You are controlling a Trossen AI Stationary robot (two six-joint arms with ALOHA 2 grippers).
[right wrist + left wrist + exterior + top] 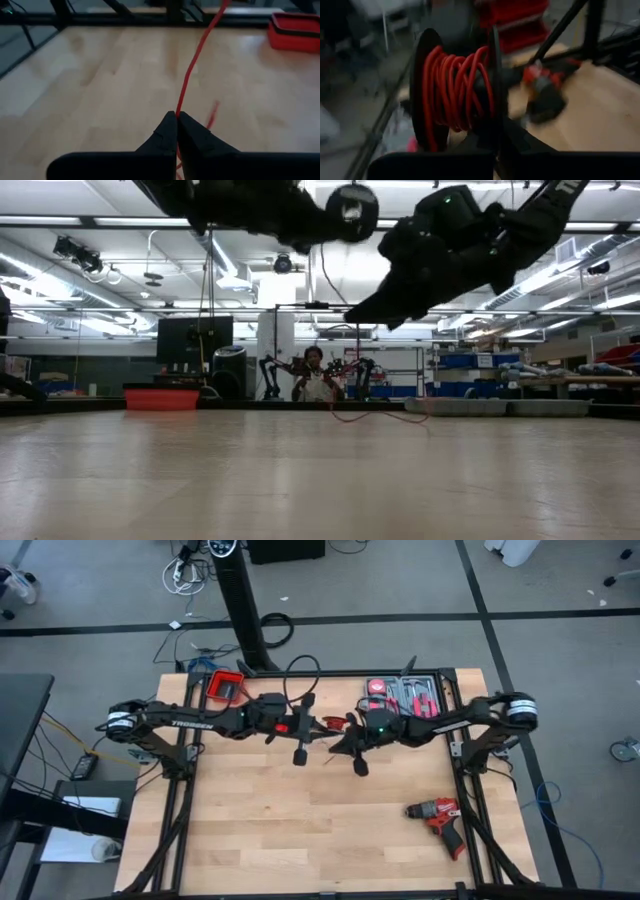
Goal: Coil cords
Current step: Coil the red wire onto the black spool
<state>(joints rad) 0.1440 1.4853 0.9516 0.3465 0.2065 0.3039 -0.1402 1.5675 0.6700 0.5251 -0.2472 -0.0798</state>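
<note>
A: Right gripper (177, 120) jaws are pinching shut on the red cord (192, 65); the strand is running taut from the fingertips out over the wooden table (100, 75).

B: Left gripper (465, 100)?

A: Shut. The red cord is sitting wound in loops on a black spool held in its two fingers (422, 90).

B: Arm poses?

A: Both are stretching level toward the table's middle, held high. In the high view the left gripper (300, 730) and right gripper (350, 745) are near each other, the cord (330, 723) bridging between them.

B: Anything only one view gives?

A: The high view is showing the red drill (440, 820) near the right front corner, the red bin (226, 686) and the tool tray (405, 695) at the back. The low view is showing cord (385, 416) trailing on the tabletop far back, under the raised arms.
</note>
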